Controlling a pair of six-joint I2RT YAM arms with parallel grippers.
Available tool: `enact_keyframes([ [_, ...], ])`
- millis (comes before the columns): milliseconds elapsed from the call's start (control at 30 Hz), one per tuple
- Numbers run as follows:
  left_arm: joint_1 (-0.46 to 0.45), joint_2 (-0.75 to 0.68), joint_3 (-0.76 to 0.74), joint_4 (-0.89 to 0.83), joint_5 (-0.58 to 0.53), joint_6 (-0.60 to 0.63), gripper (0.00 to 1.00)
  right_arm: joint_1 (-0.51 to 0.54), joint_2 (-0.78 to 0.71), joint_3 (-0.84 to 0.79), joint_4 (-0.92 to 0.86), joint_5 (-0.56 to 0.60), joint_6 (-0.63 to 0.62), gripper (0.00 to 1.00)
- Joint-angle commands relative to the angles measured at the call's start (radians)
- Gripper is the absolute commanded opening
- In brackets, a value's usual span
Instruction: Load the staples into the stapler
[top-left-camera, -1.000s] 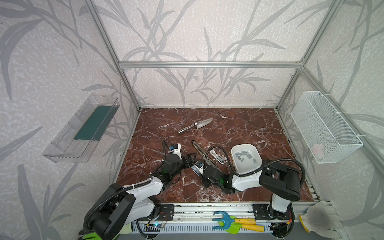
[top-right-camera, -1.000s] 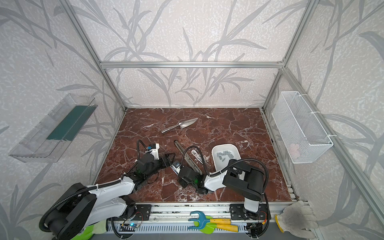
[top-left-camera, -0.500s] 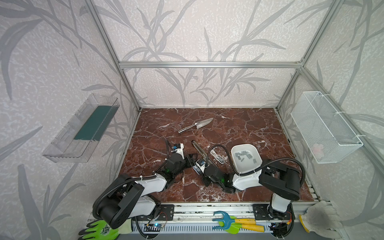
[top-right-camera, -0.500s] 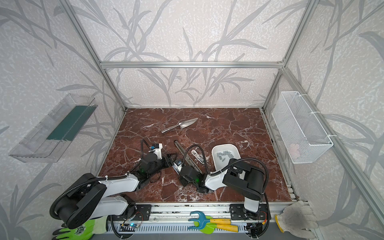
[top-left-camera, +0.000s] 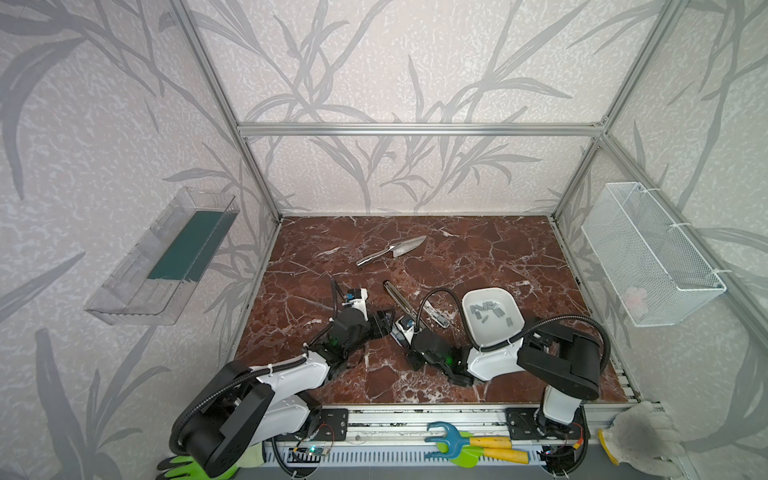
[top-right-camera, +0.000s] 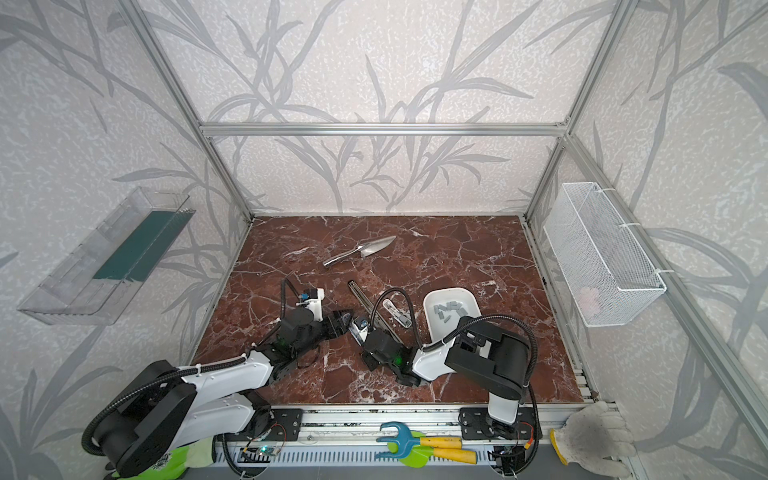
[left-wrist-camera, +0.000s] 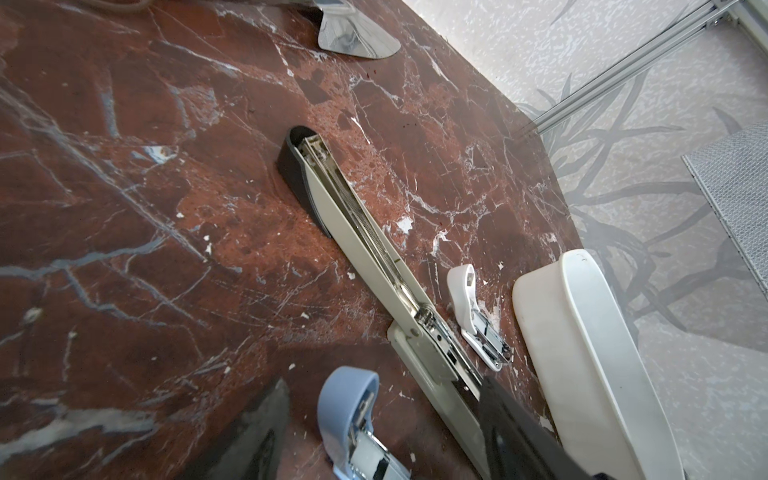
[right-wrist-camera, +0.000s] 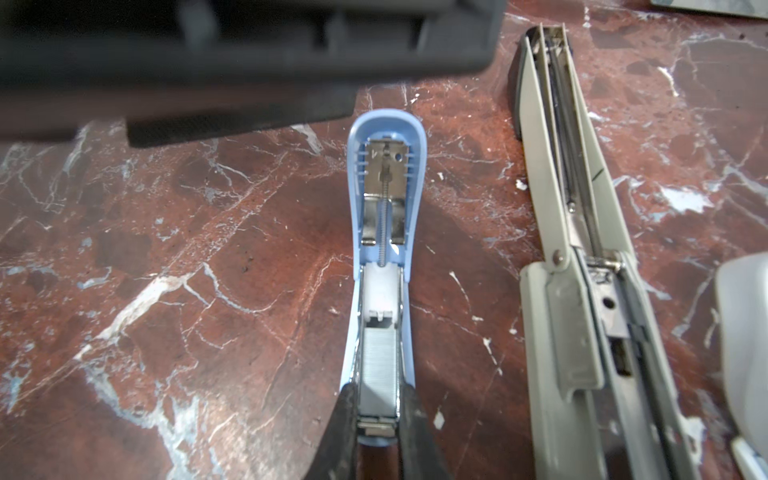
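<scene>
Stapler (right-wrist-camera: 380, 199), pale blue, lies hinged open, grey staples (right-wrist-camera: 378, 361) in its channel; right gripper (right-wrist-camera: 379, 432) pinches the channel end, left gripper (left-wrist-camera: 384, 386) spread wide astride its lid.

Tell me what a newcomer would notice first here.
A small blue stapler lies flipped open at the front centre of the marble table. The right gripper grips it, and a staple strip sits in its channel. Beside it a long grey stapler is also opened flat, and to the right in both top views a white dish holds loose staples.
</scene>
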Motion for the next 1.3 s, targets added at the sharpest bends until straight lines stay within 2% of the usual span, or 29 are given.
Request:
enact_keyframes([
  [0,-0.004,0.033,0.006,0.025,0.015,0.001,0.72,-0.004,-0.017,-0.017,0.006,0.024,0.008,0.07],
  [233,-0.004,0.126,0.015,0.108,0.043,0.003,0.71,-0.004,-0.021,-0.024,0.02,0.012,0.008,0.06],
  [467,-0.005,0.161,0.027,0.161,0.093,0.046,0.69,-0.004,-0.019,-0.029,0.036,0.0,0.004,0.06],
  [733,-0.005,0.163,0.022,0.227,0.169,0.089,0.56,-0.004,-0.012,-0.018,0.038,-0.01,0.002,0.06],
  [933,-0.014,0.182,0.018,0.309,0.245,0.112,0.52,-0.005,-0.007,-0.01,0.032,-0.013,0.002,0.06],
  [1267,-0.042,0.289,0.022,0.475,0.276,0.146,0.48,-0.007,0.001,-0.005,0.054,0.0,0.002,0.06],
])
